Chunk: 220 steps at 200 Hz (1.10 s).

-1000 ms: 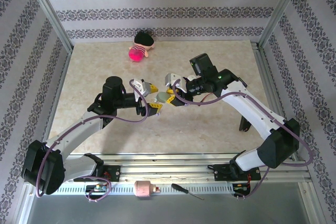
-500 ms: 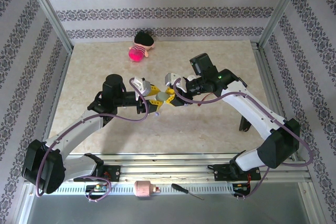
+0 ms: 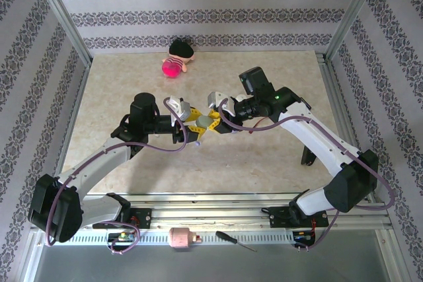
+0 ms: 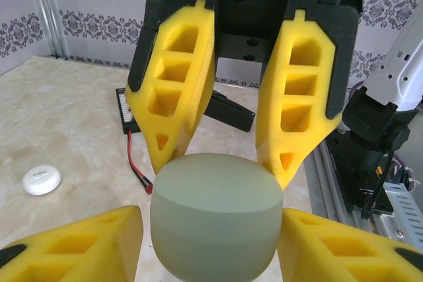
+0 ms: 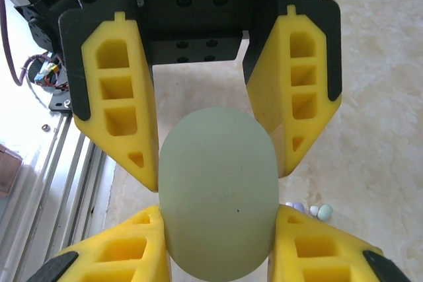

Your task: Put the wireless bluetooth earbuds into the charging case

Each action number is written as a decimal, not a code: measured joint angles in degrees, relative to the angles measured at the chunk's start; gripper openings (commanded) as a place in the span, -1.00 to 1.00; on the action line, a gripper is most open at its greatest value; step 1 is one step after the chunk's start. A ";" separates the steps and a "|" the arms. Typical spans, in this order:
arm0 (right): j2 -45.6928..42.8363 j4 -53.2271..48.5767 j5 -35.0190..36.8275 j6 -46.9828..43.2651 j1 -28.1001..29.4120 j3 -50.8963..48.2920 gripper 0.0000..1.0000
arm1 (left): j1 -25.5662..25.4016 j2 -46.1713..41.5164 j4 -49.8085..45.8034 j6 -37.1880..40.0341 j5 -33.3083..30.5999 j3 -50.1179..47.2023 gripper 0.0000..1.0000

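The case [image 4: 215, 219], a sage-green oval with its lid down, hangs in mid-air above the middle of the table [image 3: 264, 156], between both grippers, which meet tip to tip. The right gripper [image 3: 211, 123] pinches it across its sides, yellow fingers [image 5: 125, 255] pressed to the shell. The left gripper [image 3: 192, 125] comes from the opposite end, and its jaws are closing on the other end of the case, the fingers [image 4: 86, 246] flanking it on both sides but not yet gripping it as far as the wrist views show. The earbuds [image 5: 319, 211] lie loose on the table under the right gripper, a small cluster of pale, mint and lavender buds, well apart from the held case. A white disc [image 4: 41, 179] rests on the table in the left wrist view. A pink toy [image 3: 176, 61] sits at the far edge.
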 measured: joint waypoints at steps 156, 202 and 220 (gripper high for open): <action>-0.04 0.55 0.04 0.20 0.63 0.00 -0.47 | -0.39 0.37 -1.25 -0.28 0.07 0.00 -0.05; -0.04 0.55 0.50 0.17 0.63 0.00 -0.47 | -0.61 0.37 -1.33 -0.44 0.04 0.00 -0.17; -0.04 0.50 0.68 0.17 0.70 0.00 -0.47 | -0.61 0.37 -1.40 -0.44 0.04 0.00 -0.23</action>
